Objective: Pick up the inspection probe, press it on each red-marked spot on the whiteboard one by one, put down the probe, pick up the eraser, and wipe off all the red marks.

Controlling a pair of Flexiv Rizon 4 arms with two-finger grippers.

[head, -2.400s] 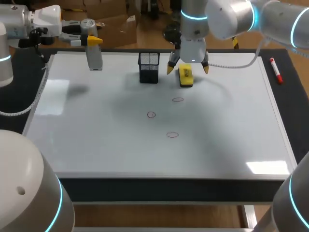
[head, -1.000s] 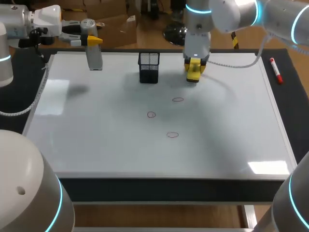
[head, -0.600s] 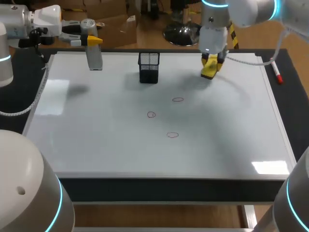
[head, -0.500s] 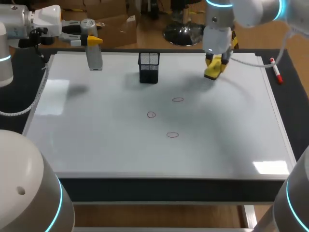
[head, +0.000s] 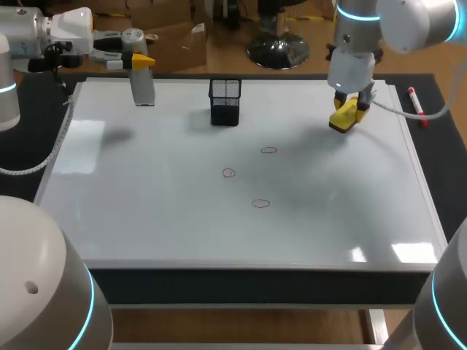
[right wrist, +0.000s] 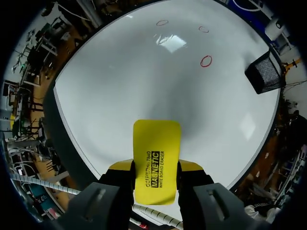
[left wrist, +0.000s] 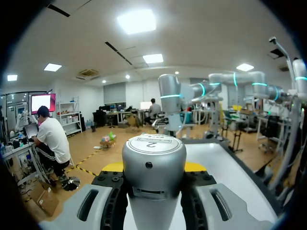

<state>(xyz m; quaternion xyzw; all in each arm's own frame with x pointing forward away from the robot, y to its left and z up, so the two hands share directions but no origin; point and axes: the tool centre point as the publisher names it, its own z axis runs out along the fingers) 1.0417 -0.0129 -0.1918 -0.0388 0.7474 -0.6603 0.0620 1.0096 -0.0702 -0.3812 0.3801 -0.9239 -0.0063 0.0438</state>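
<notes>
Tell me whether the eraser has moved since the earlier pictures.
Yes. Held in the right gripper, the eraser has gone rightward, from beside the mesh basket toward the red marker by the whiteboard's right edge.

From the head: fixed, high and behind the robot, looking down on the whole whiteboard (head: 146,219), its far edge toward the top of the frame. From the left wrist: close behind the probe (left wrist: 153,163), facing out level over the table. From the right wrist: above the whiteboard, aimed steeply down past the eraser (right wrist: 156,158) between the fingers (right wrist: 191,166). Shared by head and right wrist: three red marks (head: 228,173) and black mesh cup (head: 225,101).
</notes>
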